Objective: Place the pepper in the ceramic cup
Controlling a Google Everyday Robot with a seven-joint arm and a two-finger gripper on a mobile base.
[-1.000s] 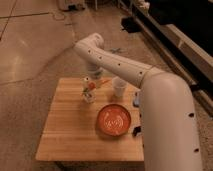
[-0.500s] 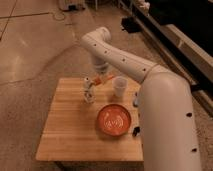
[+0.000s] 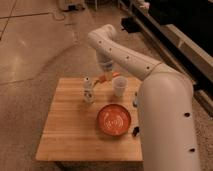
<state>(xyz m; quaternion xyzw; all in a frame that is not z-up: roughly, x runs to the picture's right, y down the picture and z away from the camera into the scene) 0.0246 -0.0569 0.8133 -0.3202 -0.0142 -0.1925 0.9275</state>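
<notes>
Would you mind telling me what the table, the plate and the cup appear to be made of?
The table looks like pale wood, with plank seams visible. The plate seems glazed ceramic or plastic, glossy orange-red. The ceramic cup appears matte whitish ceramic. The gripper hangs beside the cup, holding the pepper.

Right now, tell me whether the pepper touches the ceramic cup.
Apart. The camera view shows the pepper hanging at the gripper, its right end reaching behind the rim of the ceramic cup.
</notes>
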